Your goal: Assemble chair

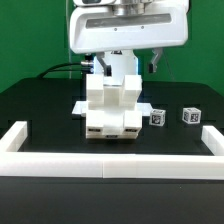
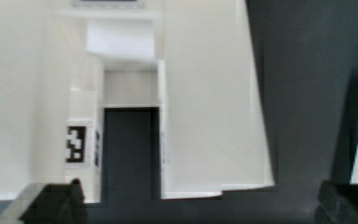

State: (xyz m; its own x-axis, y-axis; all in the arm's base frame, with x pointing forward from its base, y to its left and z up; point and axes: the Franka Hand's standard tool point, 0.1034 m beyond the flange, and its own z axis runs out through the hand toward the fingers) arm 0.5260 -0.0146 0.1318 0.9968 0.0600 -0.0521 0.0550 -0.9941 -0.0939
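A black worktop (image 1: 40, 110) fills the scene, matte and dark. A long low white border rail (image 1: 110, 165) runs along its near edge, and a short arm turns back at each end, one at the exterior view's left and one at the exterior view's right. Behind the worktop hangs a plain green backdrop (image 1: 30, 40). A thin dark cable (image 1: 60, 68) crosses it low at the exterior view's left. The wrist view shows a strip of the same dark worktop (image 2: 309, 100).

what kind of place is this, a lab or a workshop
Most likely a robotics lab bench: a robot arm over a black table fenced by a white border rail, a plain green backdrop, and white chair parts carrying square tags.
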